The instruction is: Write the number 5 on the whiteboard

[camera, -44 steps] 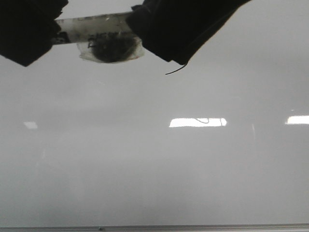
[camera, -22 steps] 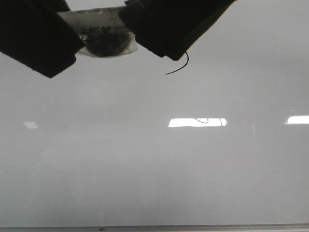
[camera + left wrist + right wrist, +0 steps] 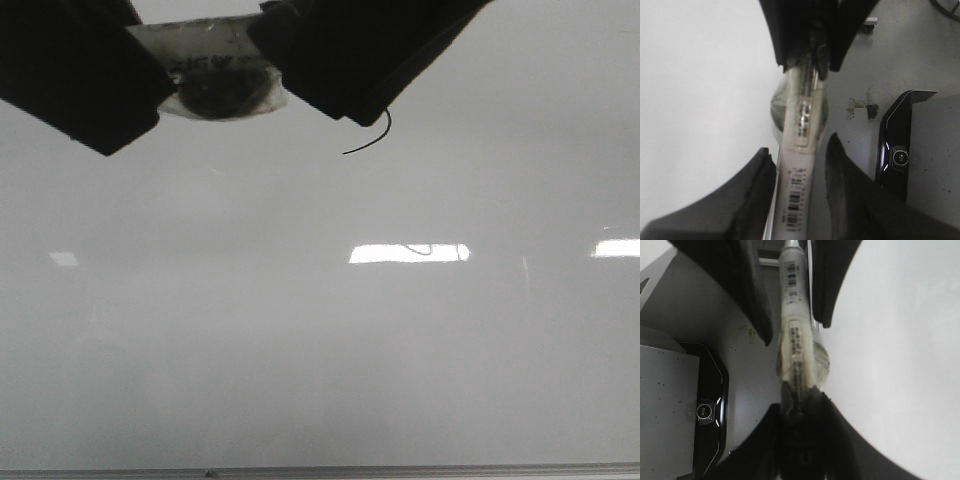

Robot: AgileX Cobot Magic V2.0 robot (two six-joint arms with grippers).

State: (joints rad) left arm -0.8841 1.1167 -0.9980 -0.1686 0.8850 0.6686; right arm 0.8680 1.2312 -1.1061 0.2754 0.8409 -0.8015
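One thing differs vs. a second ago: the number 5 (image 3: 378, 138) is less hidden by the arm. Only a low shallow arc was in view; now the line can be seen to bend up into a small hook at its end. What shows is approx. one curve, the belly perhaps, its lower end already drawn and the rest of the digit behind the arm, so I judge the task is near its end.

Vs. half a sec. ago almost nothing is different. The stroke has the same shape and both arms sit at the same place, so the writing seems to be finished.

The marker (image 3: 205, 40) lies across the upper part of the whiteboard (image 3: 320, 350), w/ a lump of clear tape (image 3: 225, 92) on its underside. The stroke is just past the marker's end on the right arm's side, a bit lower, touching the dark edge of that arm.

The right gripper (image 3: 801, 410) is clenched on the marker. The left gripper (image 3: 799, 150) stands around the barrel, w/ one finger touching it and a thin gap at the other; I cannot tell if it really grips. The tip is hidden, so contact w/ the board is not visible.
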